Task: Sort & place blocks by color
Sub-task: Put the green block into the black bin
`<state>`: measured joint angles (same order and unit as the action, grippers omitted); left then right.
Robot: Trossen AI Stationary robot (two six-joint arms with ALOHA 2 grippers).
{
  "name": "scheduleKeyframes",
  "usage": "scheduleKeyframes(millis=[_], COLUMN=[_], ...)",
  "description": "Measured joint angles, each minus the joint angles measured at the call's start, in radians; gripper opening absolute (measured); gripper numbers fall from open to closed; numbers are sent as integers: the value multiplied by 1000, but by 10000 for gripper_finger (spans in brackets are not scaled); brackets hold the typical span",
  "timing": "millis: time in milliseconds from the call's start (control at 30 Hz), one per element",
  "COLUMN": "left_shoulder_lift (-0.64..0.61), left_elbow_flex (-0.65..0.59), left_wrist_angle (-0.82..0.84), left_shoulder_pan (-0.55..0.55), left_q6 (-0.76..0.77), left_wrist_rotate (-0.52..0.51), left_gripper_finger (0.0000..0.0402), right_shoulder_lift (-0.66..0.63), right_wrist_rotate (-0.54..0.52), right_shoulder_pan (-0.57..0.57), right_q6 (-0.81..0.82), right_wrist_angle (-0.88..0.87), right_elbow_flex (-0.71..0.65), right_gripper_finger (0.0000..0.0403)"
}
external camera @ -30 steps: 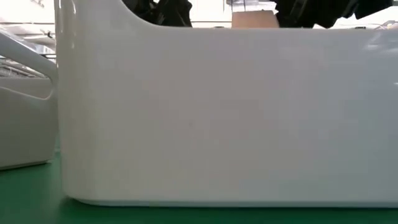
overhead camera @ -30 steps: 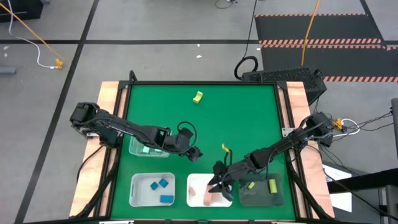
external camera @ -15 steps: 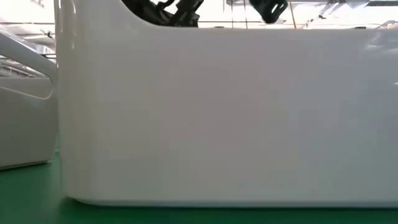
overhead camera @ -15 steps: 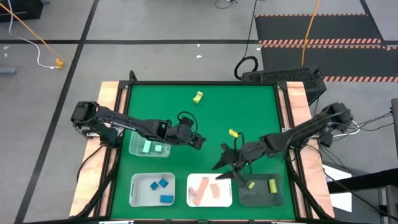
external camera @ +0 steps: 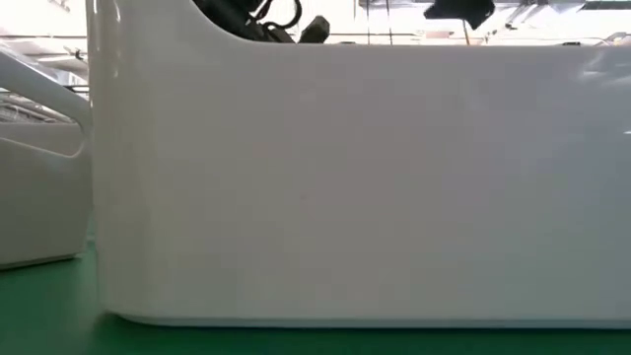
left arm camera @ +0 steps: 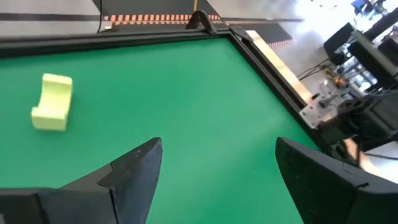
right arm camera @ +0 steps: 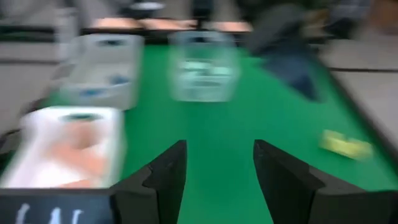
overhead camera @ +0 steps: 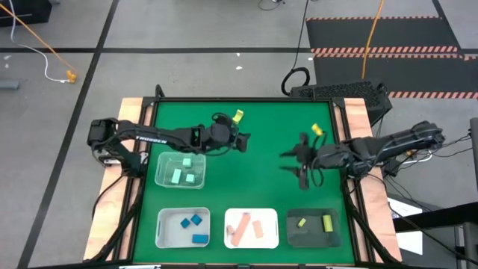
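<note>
The left gripper point(overhead camera: 243, 140) hangs wide open and empty near the desk's point(overhead camera: 261, 194) far edge, beside a yellow-green block point(overhead camera: 237, 116). The right gripper point(overhead camera: 293, 161) is half open, empty, over bare green right of centre.

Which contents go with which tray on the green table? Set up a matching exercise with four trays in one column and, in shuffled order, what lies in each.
Column one:
1. clear tray
2. white tray on the left
3. white tray in the middle
4. dark tray

Column two:
a. salmon-pink blocks
b. yellow-green blocks
c. mint-teal blocks
d. blue blocks

Pairs: 1-c, 2-d, 3-a, 4-b
</note>
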<state>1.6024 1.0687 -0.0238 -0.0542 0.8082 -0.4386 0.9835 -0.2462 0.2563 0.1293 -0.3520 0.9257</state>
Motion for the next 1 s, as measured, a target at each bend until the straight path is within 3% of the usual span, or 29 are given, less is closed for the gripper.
scheduleKeyframes(millis=[233,367,700,1000], left_shoulder_lift=[24,49,182,268], left_elbow_flex=[0,-2,2,0], left_wrist_angle=[16,40,12,-16], left_shoulder_pan=[-69,-125,-265,-359], left_q6=[-129,-193,-213,-221], left_wrist_rotate=[-8,-15,24,161], left_gripper_finger=[312,312,312,312], right_shoulder_lift=[-74,-87,-49,-18], right_wrist_rotate=[-379,-489,-486,-477], right_shoulder_pan=[-80,-158,-414,-552], right_q6=[44,45,33,15], right_wrist_angle=[-91,-105,-114,-114], right_elbow_flex=[0,0,-1,-1], right_gripper_finger=[175,176,176,176])
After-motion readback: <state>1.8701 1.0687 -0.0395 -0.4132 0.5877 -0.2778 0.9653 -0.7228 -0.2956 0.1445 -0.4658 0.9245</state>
